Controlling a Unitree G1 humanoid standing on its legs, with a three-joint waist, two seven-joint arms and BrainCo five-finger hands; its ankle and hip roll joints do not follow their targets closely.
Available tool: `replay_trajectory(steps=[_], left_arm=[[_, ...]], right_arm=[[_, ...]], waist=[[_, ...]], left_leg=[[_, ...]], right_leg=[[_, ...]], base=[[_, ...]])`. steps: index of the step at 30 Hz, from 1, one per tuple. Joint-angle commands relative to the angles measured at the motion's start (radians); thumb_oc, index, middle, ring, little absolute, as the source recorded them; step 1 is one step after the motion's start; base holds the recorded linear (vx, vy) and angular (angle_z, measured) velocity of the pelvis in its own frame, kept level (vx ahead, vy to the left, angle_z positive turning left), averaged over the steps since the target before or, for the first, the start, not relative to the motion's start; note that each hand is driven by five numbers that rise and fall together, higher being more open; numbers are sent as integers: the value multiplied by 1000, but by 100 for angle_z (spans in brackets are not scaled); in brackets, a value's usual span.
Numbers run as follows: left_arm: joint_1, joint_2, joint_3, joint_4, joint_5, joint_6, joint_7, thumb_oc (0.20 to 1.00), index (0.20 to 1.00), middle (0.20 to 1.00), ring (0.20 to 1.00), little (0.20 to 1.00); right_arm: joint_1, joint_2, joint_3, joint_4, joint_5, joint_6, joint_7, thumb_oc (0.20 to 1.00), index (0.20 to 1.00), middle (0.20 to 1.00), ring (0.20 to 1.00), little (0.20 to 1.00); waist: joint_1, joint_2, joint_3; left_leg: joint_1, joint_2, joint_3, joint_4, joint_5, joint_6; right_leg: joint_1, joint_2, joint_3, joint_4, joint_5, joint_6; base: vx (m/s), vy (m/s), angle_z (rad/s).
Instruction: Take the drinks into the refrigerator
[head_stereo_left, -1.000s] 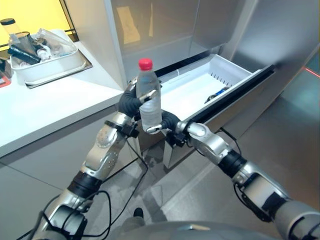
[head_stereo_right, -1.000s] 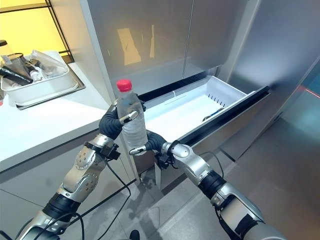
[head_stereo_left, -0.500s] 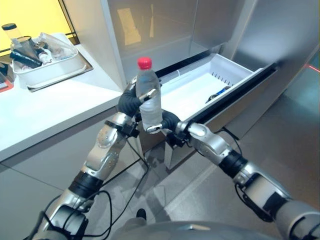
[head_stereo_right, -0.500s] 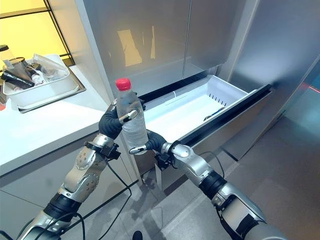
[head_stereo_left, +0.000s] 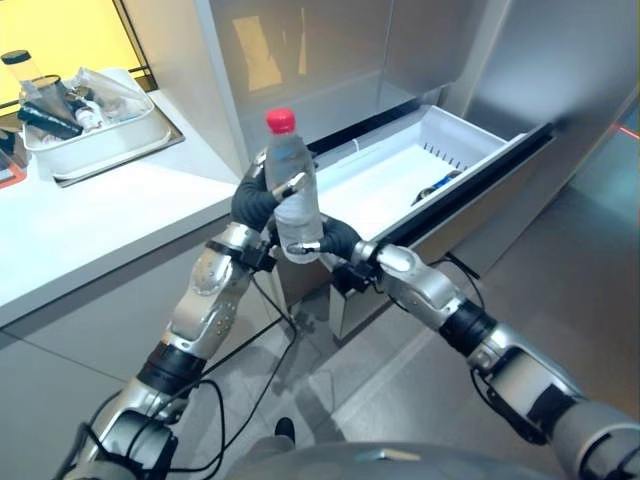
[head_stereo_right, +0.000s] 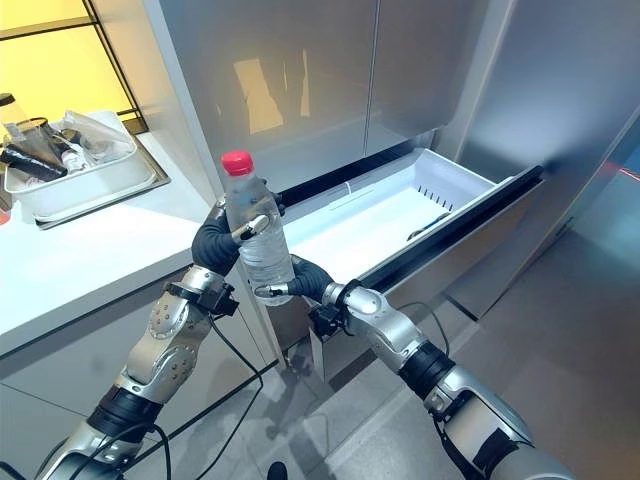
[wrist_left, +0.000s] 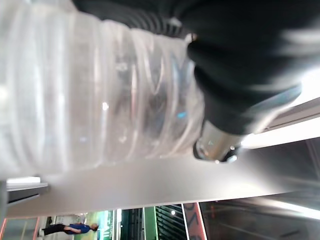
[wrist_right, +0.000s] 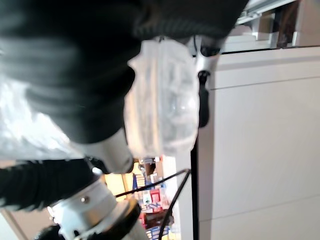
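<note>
Bottle: the clear water bottle (head_stereo_left: 293, 195) with its red cap (head_stereo_left: 281, 120) stands upright between my hands, held above the floor in front of the open drawer (head_stereo_left: 400, 175).
Left hand: my left hand (head_stereo_left: 258, 200) is wrapped round its middle.
Right hand: my right hand (head_stereo_left: 325, 238) seems to clasp its base; its fingers are partly hidden.
Counter: a white tray (head_stereo_left: 95, 145) of items sits on the counter (head_stereo_left: 110, 215), well apart.

Kitchen corner with grey cabinets and a white counter

A smooth white countertop (head_stereo_right: 90, 250) runs along flat grey cabinet fronts (head_stereo_right: 60, 350); a glossy grey tiled floor (head_stereo_right: 580, 330) reflects light, and a warm yellow backlit panel (head_stereo_right: 45, 55) glows behind the counter.
</note>
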Motion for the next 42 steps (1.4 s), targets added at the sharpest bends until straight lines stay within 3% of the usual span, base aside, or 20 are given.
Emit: replay_trajectory(steps=[1,9,10,19,30,37,42], left_arm=[[-162,-61,-22,-16,10,-96,-44,200,200,200,200,200],[-158,-55,-7,-18,13,-97,-44,200,200,200,200,200],[-156,-54,-2,-19,11,-95,-44,1000,1000,1000,1000,1000],[-104,-29,70,-28,31,-101,-45,1000,1000,1000,1000,1000],[-59,7,210,-8,70,-135,-28,1000,1000,1000,1000,1000],[-10,34,304,10,101,-150,-15,1000,1000,1000,1000,1000],[69,35,385,11,108,-151,-27,1000,1000,1000,1000,1000]], right_arm=[[-30,116,25,-160,75,-78,53,200,200,200,200,200],[-18,99,22,-175,81,-73,68,200,200,200,200,200],[-11,91,20,-183,81,-71,73,200,200,200,200,200],[51,30,-22,-232,85,-58,124,200,200,200,200,200],[149,-98,-75,-296,-18,-33,223,200,200,200,200,200],[272,-188,-195,-333,-14,-33,243,200,200,200,200,200],[389,-248,-343,-383,26,-41,251,200,200,200,200,200]], waist=[[5,-20,-8],[5,-22,-10],[5,-22,-10],[2,-17,-10],[-3,-14,-13],[-10,-13,-14],[-16,-12,-13]], left_leg=[[54,-30,5,27,-118,52],[57,-32,2,24,-118,52],[57,-33,3,23,-118,52],[58,-34,7,20,-116,52],[60,-36,10,14,-113,49],[59,-38,10,7,-110,49],[56,-40,9,5,-110,48]], right_leg=[[-37,13,0,116,-96,-7],[-32,14,2,108,-93,-8],[-32,14,2,107,-91,-7],[-33,12,5,100,-85,-6],[-27,13,8,83,-80,-5],[-27,13,10,73,-75,-2],[-28,13,11,68,-73,0]], base=[[0,0,0],[0,0,0],[0,0,0],[0,0,0],[0,0,0],[0,0,0],[0,0,0]])
